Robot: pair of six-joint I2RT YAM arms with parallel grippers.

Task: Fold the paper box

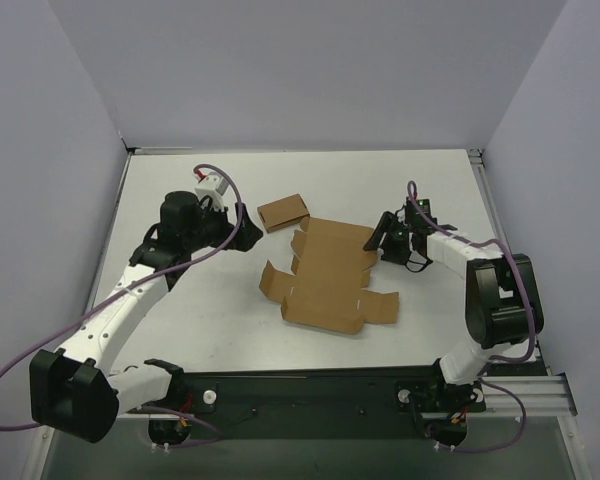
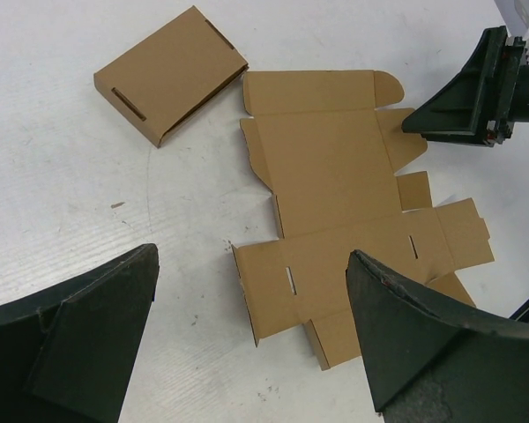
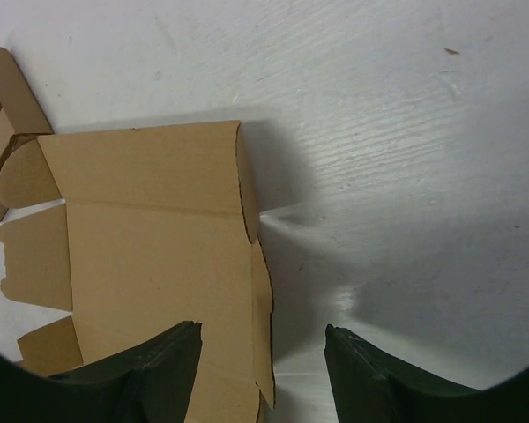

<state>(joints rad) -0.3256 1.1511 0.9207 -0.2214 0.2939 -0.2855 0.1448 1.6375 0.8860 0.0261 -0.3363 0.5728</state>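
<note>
The paper box lies flat and unfolded mid-table, a brown die-cut sheet with creases, flaps and slots. My left gripper hovers open at its far-left corner. In the left wrist view its fingers stand wide apart above the paper box, touching nothing. My right gripper sits low at the sheet's right edge. In the right wrist view the right gripper is open and straddles the slightly raised edge flap of the paper box, one finger over the cardboard, the other over bare table.
A smaller, flat, closed brown cardboard box lies just beyond the sheet, near my left gripper; this small box also shows in the left wrist view. Grey walls enclose the white table on three sides.
</note>
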